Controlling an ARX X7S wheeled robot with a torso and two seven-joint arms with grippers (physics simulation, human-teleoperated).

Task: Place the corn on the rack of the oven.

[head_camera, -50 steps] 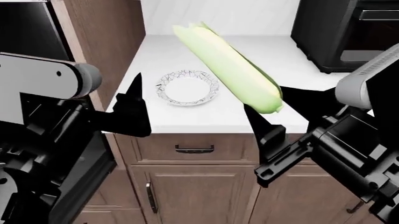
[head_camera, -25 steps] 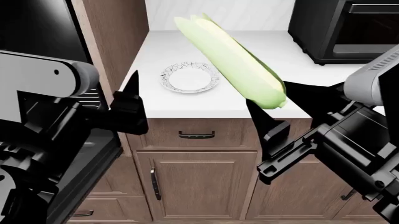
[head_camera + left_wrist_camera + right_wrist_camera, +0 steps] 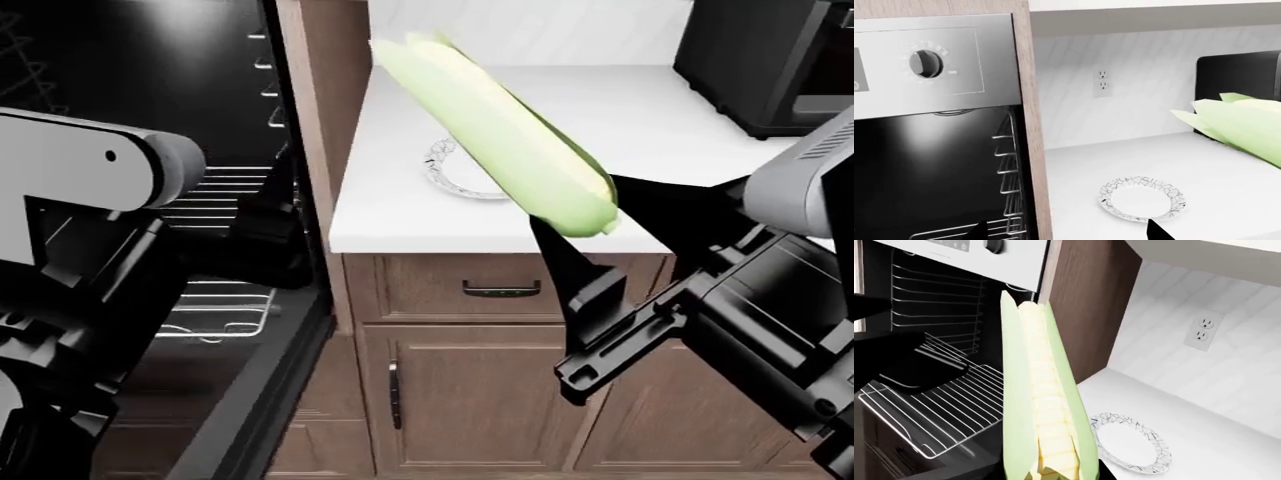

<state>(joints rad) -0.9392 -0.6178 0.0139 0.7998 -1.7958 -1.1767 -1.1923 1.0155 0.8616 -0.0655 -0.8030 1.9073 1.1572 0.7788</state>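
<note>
My right gripper (image 3: 577, 208) is shut on the thick end of the corn (image 3: 494, 120), a pale yellow-green cob in its husk held above the counter's front edge. In the right wrist view the corn (image 3: 1044, 405) points away from the gripper (image 3: 1047, 475) toward the oven (image 3: 934, 295). The oven (image 3: 120, 70) stands open at the left with a dark cavity. A silver wire rack (image 3: 214, 305) lies inside and also shows in the right wrist view (image 3: 934, 412). My left gripper (image 3: 274, 215) is open and empty in front of the oven opening; its fingertips frame the oven's edge (image 3: 1066, 232).
A white patterned plate (image 3: 451, 172) sits on the white counter (image 3: 641, 120) behind the corn. A small black countertop oven (image 3: 781, 60) stands at the back right. Wooden cabinet doors and a drawer (image 3: 501, 290) are below the counter. A wall outlet (image 3: 1101, 82) is behind.
The view has swung left, so the open oven and its rack have come into sight and the counter has slid right. The right gripper still holds the corn the same way.
</note>
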